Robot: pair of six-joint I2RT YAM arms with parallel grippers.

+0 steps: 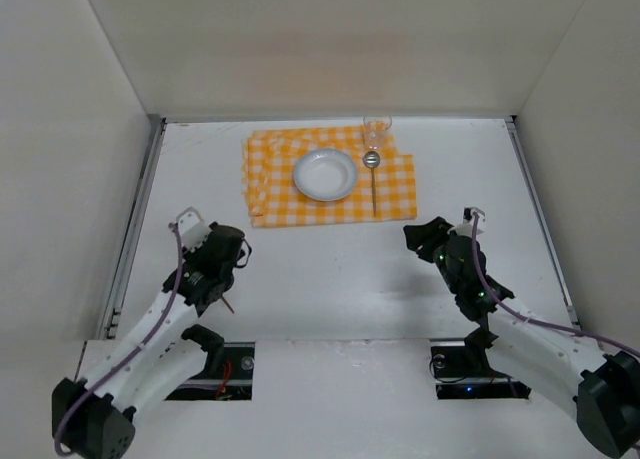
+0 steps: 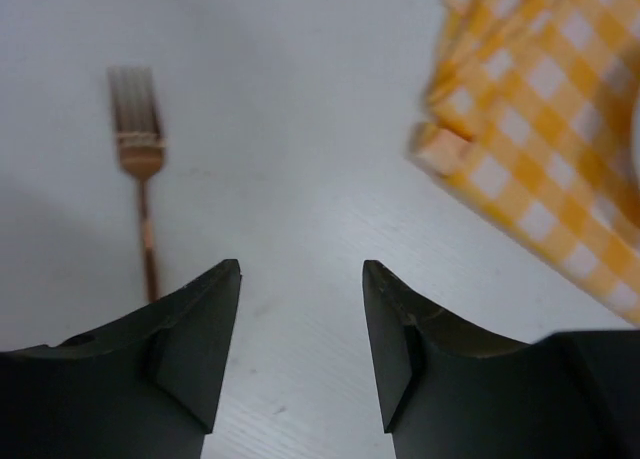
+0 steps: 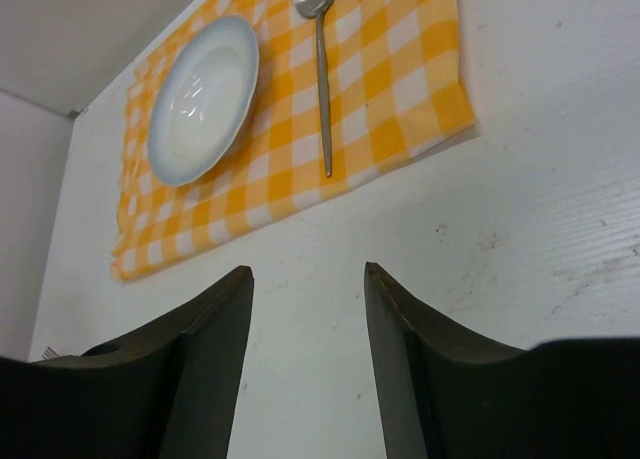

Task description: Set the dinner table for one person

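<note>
Dinner table (image 1: pixel 320 279) matte white rect w/ thin metal side rails (image 1: pixel 133 229)

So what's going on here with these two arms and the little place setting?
Two robot arms are laying a place for one on the flat white table. An orange-and-white checked cloth carries a round white plate with a long silver spoon to its right, and a clear glass stands at the cloth's far edge. A copper-coloured fork lies on the bare table, off the cloth, on the near side of the left pincer. That one and the right pincer are open and empty.
</note>
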